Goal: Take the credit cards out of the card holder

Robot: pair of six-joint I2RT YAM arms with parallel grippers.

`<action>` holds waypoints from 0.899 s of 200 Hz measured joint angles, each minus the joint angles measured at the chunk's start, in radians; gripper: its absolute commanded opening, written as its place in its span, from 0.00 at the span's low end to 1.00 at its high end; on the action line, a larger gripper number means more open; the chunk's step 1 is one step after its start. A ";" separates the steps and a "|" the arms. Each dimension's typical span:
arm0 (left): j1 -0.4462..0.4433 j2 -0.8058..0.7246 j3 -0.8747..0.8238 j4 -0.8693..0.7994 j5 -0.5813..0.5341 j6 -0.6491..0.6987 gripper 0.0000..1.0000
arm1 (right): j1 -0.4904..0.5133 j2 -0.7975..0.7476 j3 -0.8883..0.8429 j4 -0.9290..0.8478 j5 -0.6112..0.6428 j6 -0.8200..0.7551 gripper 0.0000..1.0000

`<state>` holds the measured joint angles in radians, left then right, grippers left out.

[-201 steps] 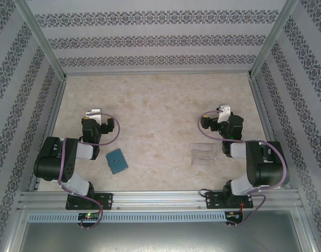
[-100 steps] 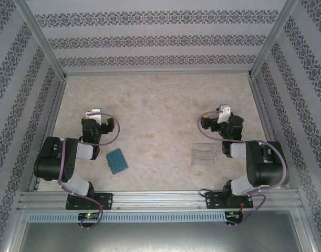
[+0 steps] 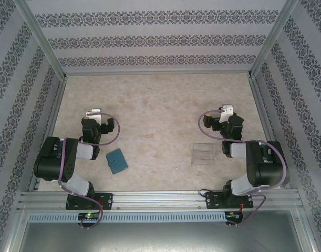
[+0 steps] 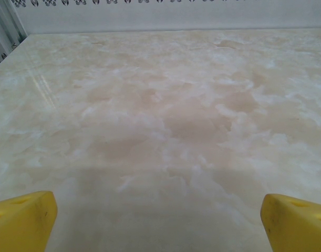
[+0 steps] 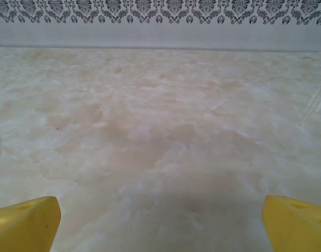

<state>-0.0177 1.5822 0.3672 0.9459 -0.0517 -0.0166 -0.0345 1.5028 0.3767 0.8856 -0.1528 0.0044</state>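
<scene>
While left claw (image 4: 158,215) and right claw (image 5: 160,216) gape, card holder (image 3: 116,161) lies shut, clear tray (image 3: 203,154) apart.

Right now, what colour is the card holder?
The card holder is teal, clearest in top external view.

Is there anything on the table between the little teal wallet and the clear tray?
Nothing. In the top view, the table between the wallet and the tray is bare.

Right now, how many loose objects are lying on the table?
2. The teal card holder lies at the near left and looks closed; the clear tray lies at the near right. Any cards inside the holder would be hidden.
</scene>
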 measured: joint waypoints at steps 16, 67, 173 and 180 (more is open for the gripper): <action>0.000 0.000 0.000 0.000 0.000 0.001 1.00 | 0.011 0.000 0.001 -0.012 0.011 -0.001 0.98; 0.000 -0.023 -0.001 -0.014 0.018 0.011 1.00 | 0.029 -0.032 0.039 -0.127 0.021 -0.007 0.98; 0.000 -0.318 0.148 -0.460 -0.043 -0.085 1.00 | 0.072 -0.168 0.211 -0.541 0.097 0.027 0.96; 0.000 -0.332 0.169 -0.505 -0.042 -0.103 1.00 | 0.079 -0.180 0.223 -0.573 0.099 0.035 0.96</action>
<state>-0.0177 1.2503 0.5358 0.4408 -0.0940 -0.1192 0.0448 1.3231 0.5999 0.3126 -0.0540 0.0391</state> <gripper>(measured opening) 0.999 0.967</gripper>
